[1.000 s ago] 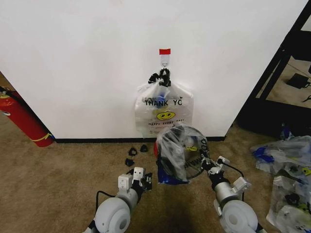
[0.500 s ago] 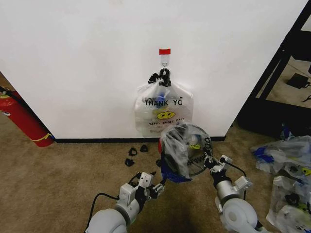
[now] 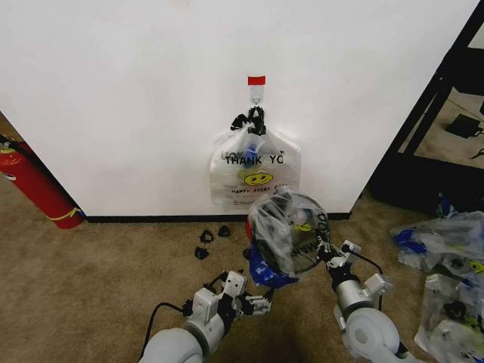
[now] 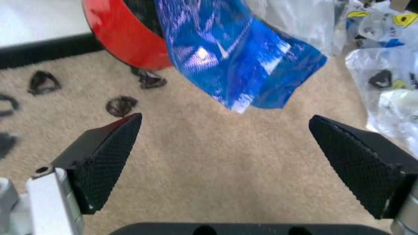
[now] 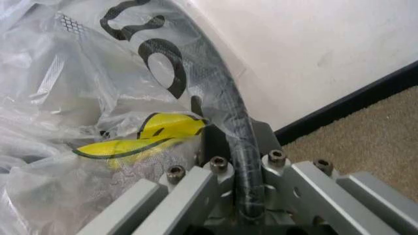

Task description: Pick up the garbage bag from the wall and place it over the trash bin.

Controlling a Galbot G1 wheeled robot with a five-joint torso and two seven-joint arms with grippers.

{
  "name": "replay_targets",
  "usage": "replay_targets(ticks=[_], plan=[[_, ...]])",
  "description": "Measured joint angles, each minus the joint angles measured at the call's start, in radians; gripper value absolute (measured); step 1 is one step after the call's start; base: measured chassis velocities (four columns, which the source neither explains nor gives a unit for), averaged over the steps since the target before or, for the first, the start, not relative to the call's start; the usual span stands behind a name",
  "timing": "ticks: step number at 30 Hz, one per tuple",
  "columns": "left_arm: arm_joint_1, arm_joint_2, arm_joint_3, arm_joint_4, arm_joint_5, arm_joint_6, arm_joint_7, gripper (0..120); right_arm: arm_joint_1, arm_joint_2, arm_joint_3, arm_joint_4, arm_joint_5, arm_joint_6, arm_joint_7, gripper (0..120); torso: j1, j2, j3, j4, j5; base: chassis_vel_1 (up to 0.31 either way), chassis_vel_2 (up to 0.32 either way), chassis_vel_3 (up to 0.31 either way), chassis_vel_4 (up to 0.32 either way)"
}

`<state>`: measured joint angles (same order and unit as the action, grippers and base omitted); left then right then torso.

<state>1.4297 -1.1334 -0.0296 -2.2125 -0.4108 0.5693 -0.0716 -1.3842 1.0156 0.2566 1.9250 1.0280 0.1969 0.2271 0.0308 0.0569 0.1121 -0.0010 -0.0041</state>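
The right gripper (image 3: 327, 255) is clamping the trash bin (image 3: 296, 240) rim and the garbage bag (image 3: 278, 231) draped over it. Just ahead of the wide-open left gripper (image 3: 261, 301) hangs the blue handle strip (image 4: 230, 58). Seating is underway; next, that strip probably needs pinching and pulling down.

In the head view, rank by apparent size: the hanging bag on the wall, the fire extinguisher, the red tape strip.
1. Hanging garbage bag
2. Fire extinguisher, cropped by the frame edge, so uncertain against the bag
3. Red tape strip, clearly smallest
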Motion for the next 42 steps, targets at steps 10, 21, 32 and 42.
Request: replay_targets(ticks=[10,21,32,42], plan=[[-0.042,-0.043,-0.007,-0.029,-0.138,0.018,-0.074,95,-0.005,0.004,-0.008,-0.001,-0.017,0.001,-0.004,0,0.0,0.0,0.0,-0.0001,0.0,0.0,0.0,0.0,0.0],[-0.045,-0.05,-0.006,-0.018,-0.155,0.013,-0.071,59,-0.005,0.002,-0.009,0.002,-0.021,0.001,-0.004,0,0.0,0.0,0.0,0.0,0.0,0.0,0.0,0.0,0.0],[-0.052,-0.047,-0.006,0.002,-0.133,-0.003,-0.037,16,-0.007,0.001,-0.009,0.007,-0.022,0.001,-0.004,0,0.0,0.0,0.0,0.0,0.0,0.0,0.0,0.0,0.0],[-0.062,-0.04,-0.012,0.064,-0.044,-0.04,-0.031,0,-0.008,0.0,-0.009,0.016,-0.017,0.0,0.0,0,0.0,0.0,0.0,0.0,0.0,0.0,0.0,0.0,0.0]])
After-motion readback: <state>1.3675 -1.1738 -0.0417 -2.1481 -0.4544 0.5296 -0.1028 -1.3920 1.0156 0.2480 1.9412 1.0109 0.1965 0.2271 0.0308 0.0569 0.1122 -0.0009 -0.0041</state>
